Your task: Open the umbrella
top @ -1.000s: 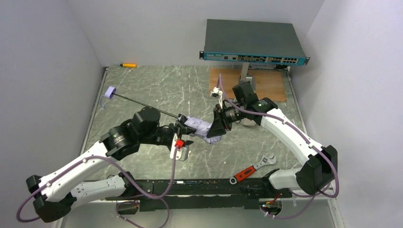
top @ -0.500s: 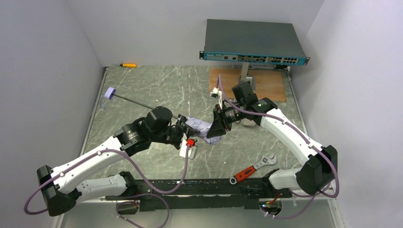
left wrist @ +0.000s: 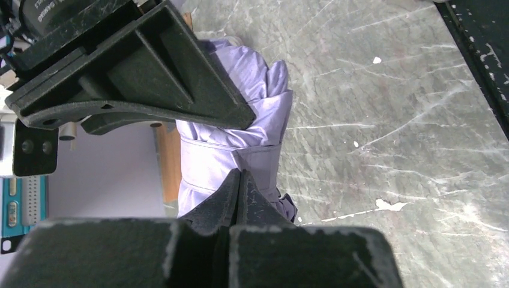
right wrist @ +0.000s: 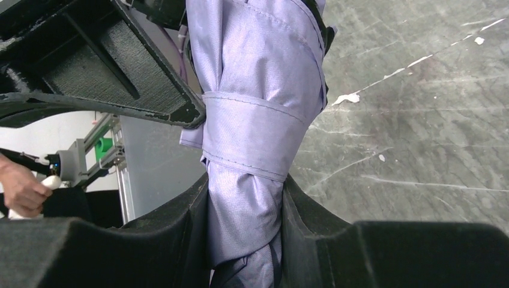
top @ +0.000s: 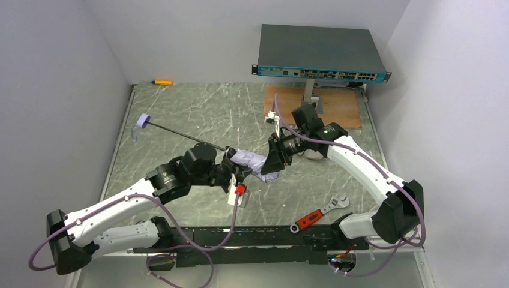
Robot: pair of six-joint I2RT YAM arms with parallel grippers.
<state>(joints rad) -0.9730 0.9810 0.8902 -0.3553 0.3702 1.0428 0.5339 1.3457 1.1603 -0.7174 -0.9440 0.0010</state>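
Observation:
The umbrella [top: 252, 161] is folded, a lavender bundle with a strap wrapped round it, lifted well above the marble table. Its thin black shaft [top: 180, 135] runs to the far left and ends in a small pale handle [top: 143, 121]. My right gripper [top: 273, 163] is shut on the bundle's end; in the right wrist view the fabric [right wrist: 258, 90] fills the gap between its fingers [right wrist: 246, 204]. My left gripper [left wrist: 240, 175] is shut, its tips pressed together against the strap [left wrist: 228, 150]. Whether any fabric is pinched between them does not show.
A teal network switch [top: 321, 54] stands on a stand over a wooden board [top: 339, 111] at the back right. A red-handled wrench [top: 318, 213] lies near the right arm's base. An orange screwdriver [top: 161, 82] lies at the back left corner. Walls close in on three sides.
My left arm has pushed in toward the bundle and its gripper has gone from open to shut at the strap. The umbrella's handle has shifted slightly. The right arm has held still.

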